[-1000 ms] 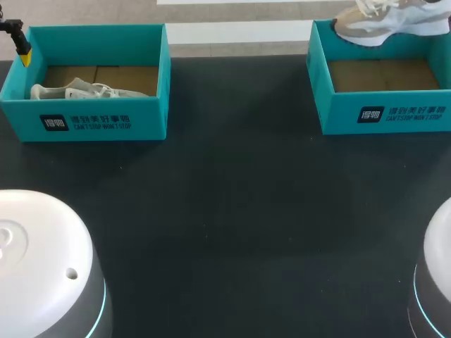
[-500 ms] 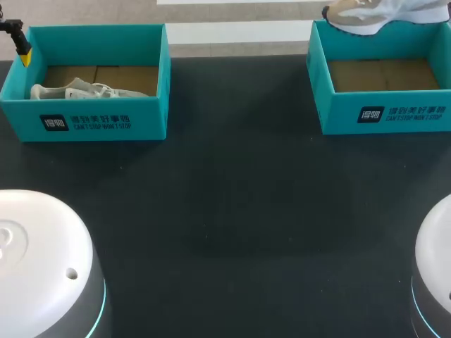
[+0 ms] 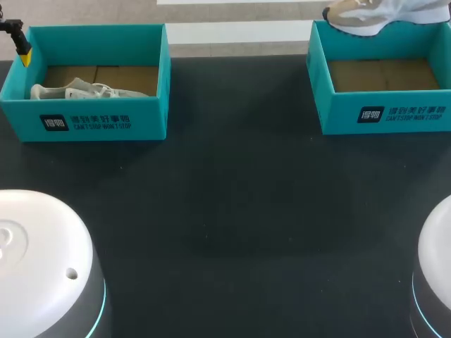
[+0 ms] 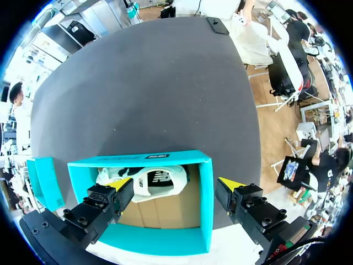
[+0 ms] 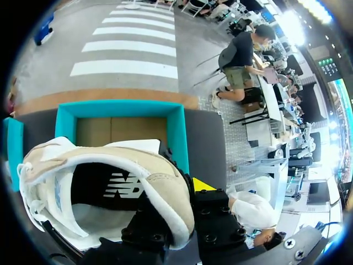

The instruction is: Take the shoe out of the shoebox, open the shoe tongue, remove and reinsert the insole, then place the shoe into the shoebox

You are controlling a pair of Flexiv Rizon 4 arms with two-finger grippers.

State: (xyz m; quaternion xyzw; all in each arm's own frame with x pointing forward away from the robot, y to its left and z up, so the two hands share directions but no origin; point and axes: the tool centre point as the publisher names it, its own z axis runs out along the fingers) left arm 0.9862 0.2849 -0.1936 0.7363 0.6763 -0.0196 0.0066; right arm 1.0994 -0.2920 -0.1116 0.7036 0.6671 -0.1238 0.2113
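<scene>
A beige and white shoe point(image 3: 366, 15) hangs above the far rim of the right teal shoebox point(image 3: 384, 113), whose cardboard floor is bare. In the right wrist view my right gripper point(image 5: 187, 190) is shut on the heel collar of this shoe point(image 5: 105, 182), one yellow tip outside it, with the box point(image 5: 118, 106) below. A second, white shoe point(image 3: 77, 90) lies in the left teal shoebox point(image 3: 99, 120). My left gripper point(image 3: 22, 51) hovers over that box's far left corner. Its fingers stand open above the left box point(image 4: 204, 193) and the white shoe point(image 4: 157, 181), holding nothing.
The dark table point(image 3: 232, 197) stretches between and in front of the two boxes. The two round white arm bases point(image 3: 42, 260) sit at the near corners.
The held shoe rose and shifted a little left above the right box, then stayed put. The left arm has not moved.
</scene>
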